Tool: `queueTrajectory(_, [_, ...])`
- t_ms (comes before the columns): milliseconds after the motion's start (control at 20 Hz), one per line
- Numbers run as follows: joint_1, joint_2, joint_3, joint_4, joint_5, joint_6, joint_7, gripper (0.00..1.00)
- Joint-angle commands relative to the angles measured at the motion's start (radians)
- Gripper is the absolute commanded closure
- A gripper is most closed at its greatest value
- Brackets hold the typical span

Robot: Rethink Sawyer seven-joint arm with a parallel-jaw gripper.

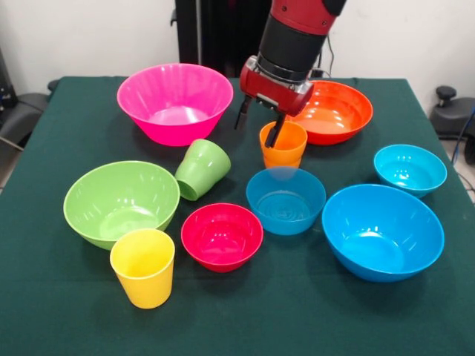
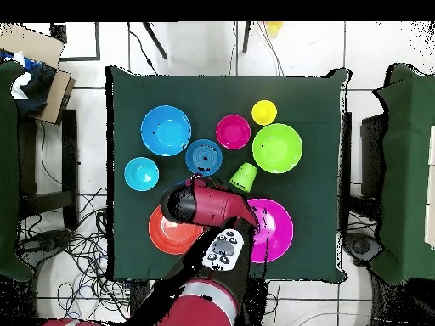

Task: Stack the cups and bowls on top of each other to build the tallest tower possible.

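My gripper (image 1: 257, 127) is at the orange cup (image 1: 283, 146), fingers spread, one finger dipping inside the rim and the other hanging outside it to the left; nothing is clamped.

I can read no brand, label or writing on any piece. From the front I see the orange cup upright between the orange bowl (image 1: 335, 111) and the mid-sized blue bowl (image 1: 286, 200), the green cup (image 1: 201, 169) tipped on its side between the pink bowl (image 1: 174, 101) and the light green bowl (image 1: 120, 202), the yellow cup (image 1: 143, 266) upright beside the red bowl (image 1: 222, 236), plus the large blue bowl (image 1: 382, 231) and small cyan bowl (image 1: 410, 169). From overhead my arm (image 2: 212, 208) hides the orange cup entirely, but that view shows most of the green tablecloth (image 2: 314, 102) and the cables on the tiled floor (image 2: 85, 246).
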Motion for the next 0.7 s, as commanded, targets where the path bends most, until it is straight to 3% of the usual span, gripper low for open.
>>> queueTrajectory(50, [-0.029, 0.107, 0.089, -0.088, -0.029, -0.012, 0.069, 0.00])
queueTrajectory(700, [-0.045, 0.126, 0.088, -0.141, -0.036, 0.020, 0.053, 0.00])
